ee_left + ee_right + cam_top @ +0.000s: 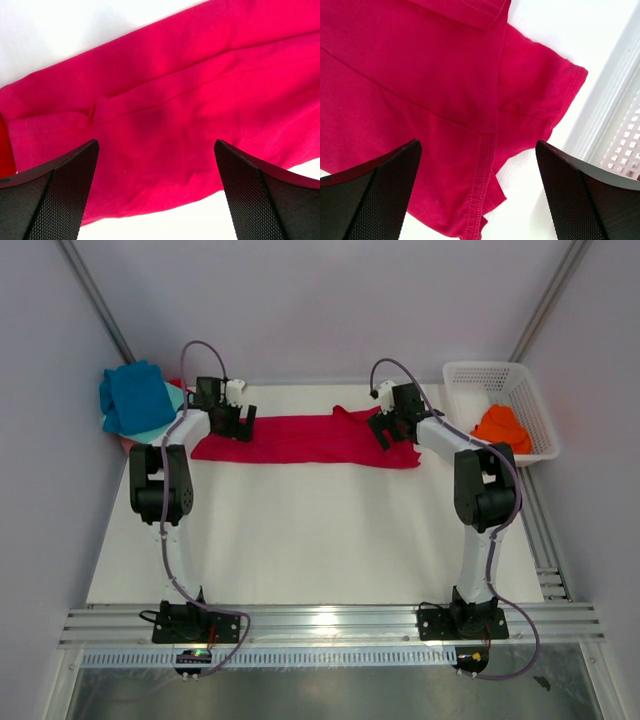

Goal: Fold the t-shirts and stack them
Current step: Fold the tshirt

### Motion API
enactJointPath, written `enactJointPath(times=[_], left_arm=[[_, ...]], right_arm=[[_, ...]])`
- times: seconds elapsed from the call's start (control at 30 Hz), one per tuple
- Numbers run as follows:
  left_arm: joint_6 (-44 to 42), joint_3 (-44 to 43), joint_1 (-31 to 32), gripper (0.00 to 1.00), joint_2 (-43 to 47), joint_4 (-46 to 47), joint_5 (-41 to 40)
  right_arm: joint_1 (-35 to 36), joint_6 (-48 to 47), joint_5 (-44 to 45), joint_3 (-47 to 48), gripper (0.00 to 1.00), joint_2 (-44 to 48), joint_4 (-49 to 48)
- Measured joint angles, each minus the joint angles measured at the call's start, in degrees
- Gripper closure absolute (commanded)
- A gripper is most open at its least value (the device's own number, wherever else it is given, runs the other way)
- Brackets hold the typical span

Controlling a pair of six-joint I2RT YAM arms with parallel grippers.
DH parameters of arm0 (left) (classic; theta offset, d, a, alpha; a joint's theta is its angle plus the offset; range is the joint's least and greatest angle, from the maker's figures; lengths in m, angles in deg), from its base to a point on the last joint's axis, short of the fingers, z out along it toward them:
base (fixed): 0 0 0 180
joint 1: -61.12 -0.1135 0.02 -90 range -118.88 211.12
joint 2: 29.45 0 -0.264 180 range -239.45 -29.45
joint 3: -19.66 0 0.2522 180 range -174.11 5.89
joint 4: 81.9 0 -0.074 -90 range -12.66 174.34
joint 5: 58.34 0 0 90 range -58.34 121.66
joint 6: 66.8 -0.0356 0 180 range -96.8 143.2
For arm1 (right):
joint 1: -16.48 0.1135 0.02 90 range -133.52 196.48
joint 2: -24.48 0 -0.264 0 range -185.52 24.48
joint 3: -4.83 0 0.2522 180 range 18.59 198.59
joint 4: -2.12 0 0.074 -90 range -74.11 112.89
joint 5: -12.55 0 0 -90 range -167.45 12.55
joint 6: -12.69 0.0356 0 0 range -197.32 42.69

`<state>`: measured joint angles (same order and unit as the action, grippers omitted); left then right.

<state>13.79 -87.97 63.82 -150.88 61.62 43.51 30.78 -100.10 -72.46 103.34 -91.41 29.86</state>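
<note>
A large crimson t-shirt (305,440) lies folded into a long flat strip across the far part of the white table (300,540). My left gripper (236,420) hovers over the strip's left end, jaws wide open. In the left wrist view the cloth (175,100) fills the space between the fingers, and my left gripper (156,190) holds nothing. My right gripper (388,430) stands open over the right end. Its wrist view shows the stitched hem and a sleeve of the shirt (420,90) under the open right gripper (477,192).
A blue t-shirt (135,395) lies on a teal one (168,405) at the far left corner, with a red edge (128,443) showing beneath. At the far right a white lattice basket (540,430) holds an orange t-shirt (502,428). The basket's wall (627,150) shows beside the right gripper.
</note>
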Motion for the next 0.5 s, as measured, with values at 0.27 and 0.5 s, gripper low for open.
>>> enactJointPath(times=[0.27, 0.5], left_arm=[[0.0, -4.7, 0.0, 0.01, -4.7, -3.0, 0.3], [-0.1, -6.6, 0.0, 0.01, -6.8, -5.5, 0.4]], right_arm=[[0.0, 0.5, -0.9, 5.6, 0.01, -3.4, 7.5], [0.0, 0.7, -1.3, 7.0, 0.01, -5.2, 10.7]])
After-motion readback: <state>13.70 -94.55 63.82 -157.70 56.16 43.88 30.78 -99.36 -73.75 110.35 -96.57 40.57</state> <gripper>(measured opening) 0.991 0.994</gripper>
